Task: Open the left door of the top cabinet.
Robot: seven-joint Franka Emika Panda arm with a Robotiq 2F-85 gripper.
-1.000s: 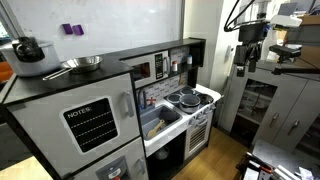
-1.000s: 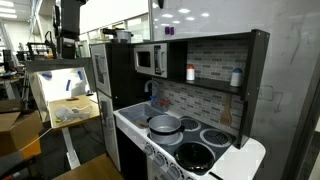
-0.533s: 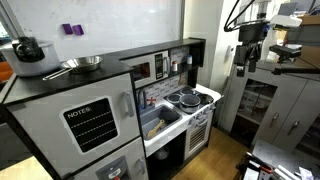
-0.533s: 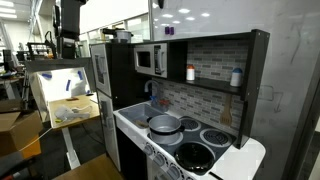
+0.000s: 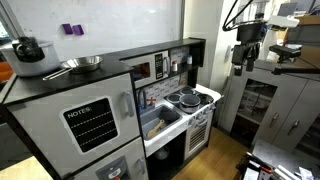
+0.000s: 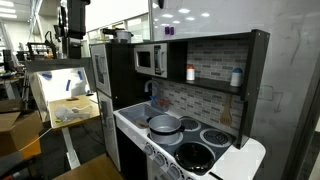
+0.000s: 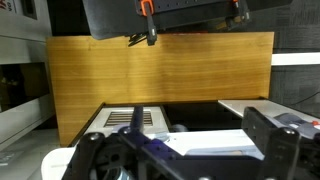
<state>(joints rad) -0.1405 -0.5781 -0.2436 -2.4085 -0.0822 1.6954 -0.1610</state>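
Grey lab cabinets (image 5: 275, 105) stand behind the Robotiq gripper (image 5: 243, 58), which has shifted only slightly toward the toy kitchen (image 6: 150, 125) since half a second ago and hangs well apart from it. In the wrist view its jaws stand wide apart with nothing between them, facing a wooden panel (image 7: 160, 80). The left door (image 5: 140, 71), a dark pane in a pale frame, sits shut and flush in the top cabinet (image 5: 190, 45), above the sink (image 5: 160, 121).
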